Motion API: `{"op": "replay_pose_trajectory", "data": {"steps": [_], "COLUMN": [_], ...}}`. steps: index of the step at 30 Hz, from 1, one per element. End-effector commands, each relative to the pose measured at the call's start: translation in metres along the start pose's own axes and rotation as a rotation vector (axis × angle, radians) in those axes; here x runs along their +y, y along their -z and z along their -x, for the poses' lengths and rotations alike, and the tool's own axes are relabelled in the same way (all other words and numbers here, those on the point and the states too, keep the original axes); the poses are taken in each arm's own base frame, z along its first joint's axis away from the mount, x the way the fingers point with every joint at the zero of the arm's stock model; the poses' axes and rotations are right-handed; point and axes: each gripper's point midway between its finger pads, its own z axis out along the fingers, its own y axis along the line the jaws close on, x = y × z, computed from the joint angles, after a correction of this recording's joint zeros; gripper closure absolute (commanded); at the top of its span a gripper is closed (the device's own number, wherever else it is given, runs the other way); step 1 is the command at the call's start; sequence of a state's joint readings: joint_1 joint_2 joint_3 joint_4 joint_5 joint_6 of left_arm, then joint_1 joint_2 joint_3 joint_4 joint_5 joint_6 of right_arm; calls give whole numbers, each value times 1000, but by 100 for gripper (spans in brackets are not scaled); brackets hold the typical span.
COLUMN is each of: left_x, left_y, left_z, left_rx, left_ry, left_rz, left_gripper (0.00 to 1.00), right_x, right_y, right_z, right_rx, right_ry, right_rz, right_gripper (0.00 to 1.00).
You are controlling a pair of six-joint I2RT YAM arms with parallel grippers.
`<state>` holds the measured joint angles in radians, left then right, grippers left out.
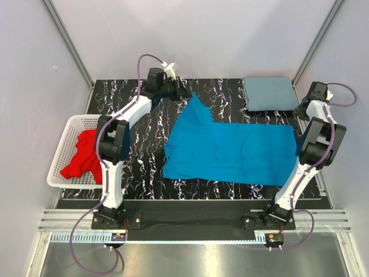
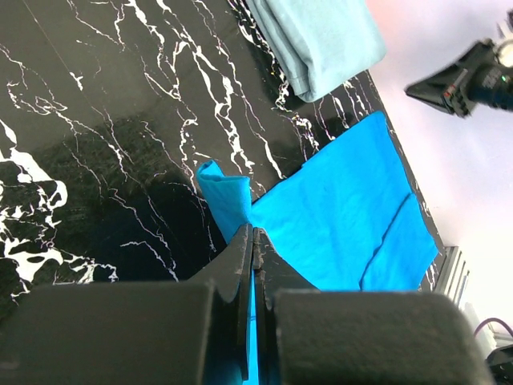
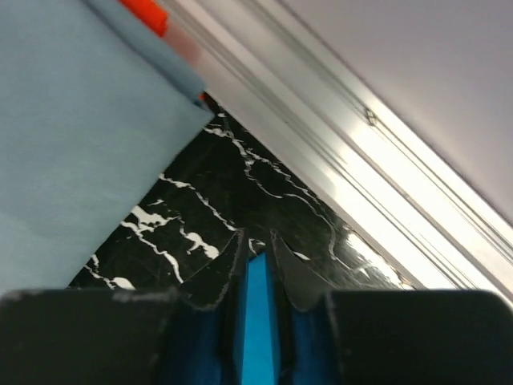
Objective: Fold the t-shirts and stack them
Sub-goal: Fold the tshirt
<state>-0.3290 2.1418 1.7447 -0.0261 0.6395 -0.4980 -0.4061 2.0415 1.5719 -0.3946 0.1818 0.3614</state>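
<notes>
- Left gripper (image 2: 253,233): fingers pressed together, pinching an edge of the blue shirt (image 2: 353,216), a small fold poking out just past the tips.
- Right gripper (image 3: 256,238): fingers slightly apart with nothing between them.
- Folded grey shirt (image 3: 80,144) up and left of the right fingertips, apart from them.
- Red shirt (image 1: 83,154) in the basket (image 1: 72,124), well away from both grippers.
</notes>
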Motion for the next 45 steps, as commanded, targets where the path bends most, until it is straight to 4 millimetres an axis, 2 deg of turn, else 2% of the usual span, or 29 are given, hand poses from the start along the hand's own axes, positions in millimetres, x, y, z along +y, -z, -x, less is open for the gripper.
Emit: {"op": "replay_pose_trajectory", "data": {"steps": [1, 3, 6, 7, 8, 10, 14, 23, 29, 35, 38, 40, 42, 44, 45], "left_x": [-12, -11, -5, -6, -6, -7, -9, -8, -9, -8, -8, -9, -9, -10, -10], "left_y": [1, -3, -8, -9, -10, -12, -12, -15, -15, -17, -18, -19, -19, -19, -19], "left_z": [16, 14, 10, 14, 12, 12, 14, 9, 12, 12, 12, 12, 13, 13, 13], "left_rx": [-50, -43, -42, -62, -59, -59, -64, -53, -53, -52, -54, -55, -56, -54, -54], "left_ry": [-39, -32, -27, -28, -22, -16, -33, -30, -35, -25, -23, -21, -22, -22, -25], "left_rz": [-52, -55, -52, -63, -74, -85, -92, -107, -107, -109, -110, -111, -111, -114, -116], "left_gripper": [100, 100, 100, 100, 100, 100, 100, 100, 100, 100, 100, 100, 100, 100, 100], "right_x": [13, 10, 11, 9, 9, 3, 4, -16, -12, -4, -6, -8, -8, -8, -10], "right_y": [-1, -3, 0, -4, -4, -7, -14, -21, -26, -32, -34, -35, -35, -36, -36], "right_z": [-15, -26, -30, -35, -30, -36, -36, -44, -39, -43, -47, -49, -48, -45, -45], "right_rx": [134, 151, 156, 173, 173, 200, 204, 209, 189, 205, 213, 216, 214, 206, 205], "right_ry": [63, 85, 114, 124, 136, 141, 132, 148, 157, 142, 135, 137, 141, 140, 144], "right_rz": [72, 78, 113, 98, 91, 65, 53, -44, -27, 12, 3, -8, -7, -15, -21], "right_gripper": [78, 74, 68, 66, 66, 64, 63, 63, 61, 60, 61, 61, 68, 80, 91]}}
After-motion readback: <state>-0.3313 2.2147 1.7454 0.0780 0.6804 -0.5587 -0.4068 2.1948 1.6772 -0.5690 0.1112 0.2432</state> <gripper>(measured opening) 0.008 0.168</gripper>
